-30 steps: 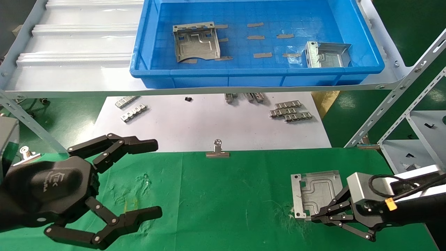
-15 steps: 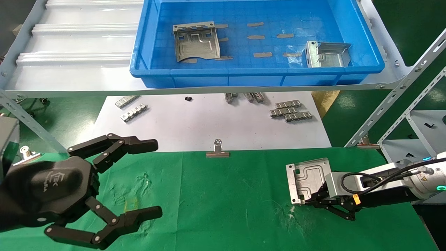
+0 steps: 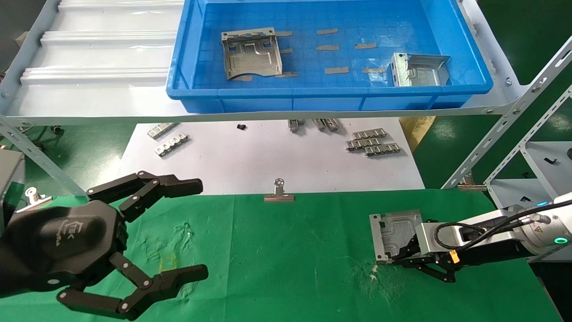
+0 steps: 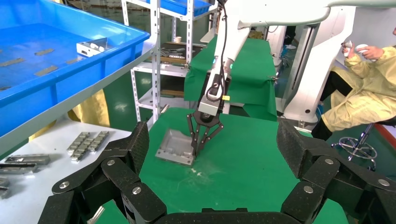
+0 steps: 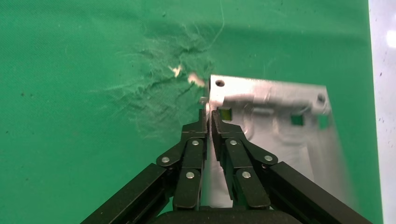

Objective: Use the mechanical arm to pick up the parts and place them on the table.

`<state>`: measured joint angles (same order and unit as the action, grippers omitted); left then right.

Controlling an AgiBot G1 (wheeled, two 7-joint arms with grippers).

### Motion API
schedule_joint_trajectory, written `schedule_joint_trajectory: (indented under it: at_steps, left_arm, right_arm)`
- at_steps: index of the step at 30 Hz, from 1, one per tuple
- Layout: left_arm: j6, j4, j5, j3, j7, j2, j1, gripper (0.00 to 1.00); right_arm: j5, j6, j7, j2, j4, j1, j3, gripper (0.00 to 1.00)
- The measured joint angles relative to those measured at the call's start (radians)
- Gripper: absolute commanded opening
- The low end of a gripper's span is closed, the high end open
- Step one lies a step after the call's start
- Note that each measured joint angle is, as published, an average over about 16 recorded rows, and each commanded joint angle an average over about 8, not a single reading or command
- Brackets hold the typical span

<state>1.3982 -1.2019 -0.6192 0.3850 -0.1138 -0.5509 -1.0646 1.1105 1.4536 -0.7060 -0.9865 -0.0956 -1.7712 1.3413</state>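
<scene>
My right gripper [image 3: 395, 258] is shut on the edge of a shiny grey stamped part [image 3: 395, 232]. It holds the part low on the green cloth table [image 3: 290, 259], right of centre. The part lies nearly flat and seems to touch the cloth. The right wrist view shows the fingertips [image 5: 208, 116] pinching the part's [image 5: 280, 135] edge. Two more parts [image 3: 252, 53] [image 3: 420, 70] lie in the blue bin [image 3: 330, 94]. My left gripper [image 3: 201, 228] is open and empty above the table's left side. The left wrist view shows the held part [image 4: 175, 147] from afar.
The blue bin stands on a pale ribbed shelf [image 3: 98, 67] at the back. Below it, a white paper sheet [image 3: 268, 161] carries small toothed strips [image 3: 373, 144] [image 3: 172, 145]. A binder clip [image 3: 279, 193] sits at the cloth's far edge. Slotted shelf posts [image 3: 514, 112] stand to the right.
My right gripper carried the part a little leftward and away from me, then lowered and flattened it onto the cloth. The left arm has not moved.
</scene>
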Motion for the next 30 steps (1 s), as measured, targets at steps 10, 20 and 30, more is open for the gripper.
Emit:
schedule_joint_trajectory:
  at_steps: [10, 20, 30]
  left_arm:
    - [0.0, 0.0, 0.0, 0.0, 0.0, 0.0, 0.0, 1.0]
    - [0.0, 0.0, 0.0, 0.0, 0.0, 0.0, 0.0, 1.0]
    - [0.0, 0.0, 0.0, 0.0, 0.0, 0.0, 0.0, 1.0]
  right_arm:
    - [-0.025, 0.056, -0.018, -0.001, 0.043, -0.016, -0.017, 1.0]
    - [-0.133, 0.143, 0.072, 0.041, 0.055, -0.002, -0.086, 1.0]
    - [-0.17, 0.153, 0.106, 0.055, 0.047, 0.014, -0.111, 1.0]
